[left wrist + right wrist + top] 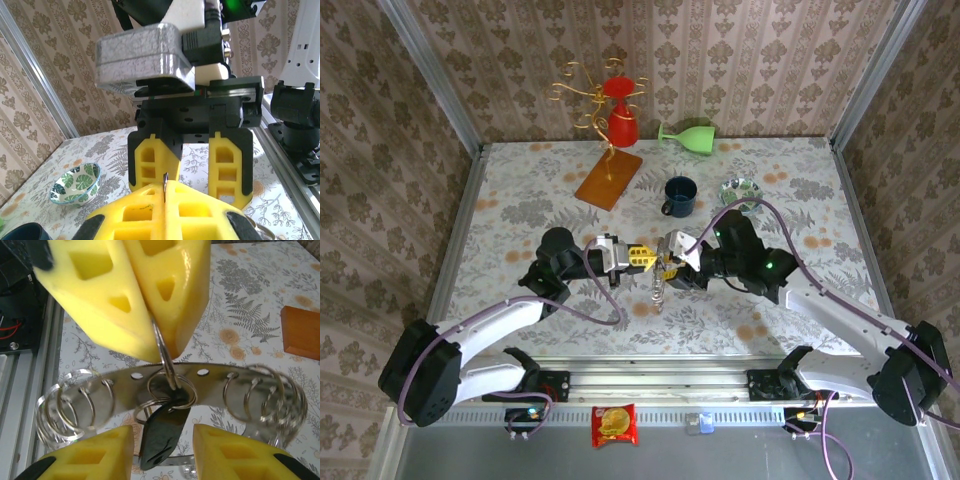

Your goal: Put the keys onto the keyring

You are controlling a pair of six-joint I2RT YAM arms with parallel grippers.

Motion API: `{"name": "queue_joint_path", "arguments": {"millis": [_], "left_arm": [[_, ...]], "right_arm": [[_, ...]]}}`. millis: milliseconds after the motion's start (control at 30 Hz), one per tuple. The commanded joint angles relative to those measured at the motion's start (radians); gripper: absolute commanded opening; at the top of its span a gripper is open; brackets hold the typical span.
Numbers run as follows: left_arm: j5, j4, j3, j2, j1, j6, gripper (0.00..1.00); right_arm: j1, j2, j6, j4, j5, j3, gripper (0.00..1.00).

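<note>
Left end effector (642, 257) is clenched, tips pressed together on a thin wire loop (165, 360). In the left wrist view the same grip shows as a sliver of metal (164, 186) nipped between its yellow pads. The loop goes down through the middle hole of the keyring (122, 382), a flat silvery band with a row of holes, so the keyring hangs from the left arm above the desk (520, 220), not resting on it. From above, the keyring (658, 290) dangles under the gap between the two arms, near the middle of the desk toward the near edge. Right end effector (672, 262) is released, fingers parted, facing the left one tip to tip. One key (161, 435) with a black oval head hangs below the band's middle hole, on small rings there. Which ring carries it is hard to tell. Key relation: the black head sits right between the right fingers (95, 455), a gap on both sides, touching neither as far as I can see. Its long axis points roughly straight down from the band, toward the right wrist. The band's arc runs crossways to that, left to right in the right wrist view. Right arm is clearly the nearer one to the key; left arm only holds the loop above. Empty-looking coil rings sit on both ends of the band. Judgement: any regrasp of the key is a short closing move for the right arm, and swing of the hanging band is the risk.
</note>
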Motion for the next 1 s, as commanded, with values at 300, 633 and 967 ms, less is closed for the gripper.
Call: {"name": "queue_joint_path", "arguments": {"millis": [300,633,967], "left_arm": [[-0.004,0.080,0.001,-0.003,0.000,-0.030,0.00],[-0.059,0.001,-0.008,-0.021,0.003,0.040,0.00],[-0.070,-0.157,0.012,-0.034,0.000,0.131,0.00]], "right_arm": [[-0.002,0.034,0.049,0.146,-0.013,-0.020,0.20],[-0.002,-0.042,-0.001,0.060,0.088,0.007,0.00],[0.000,-0.075,-0.060,-0.042,0.135,0.091,0.00]]}}
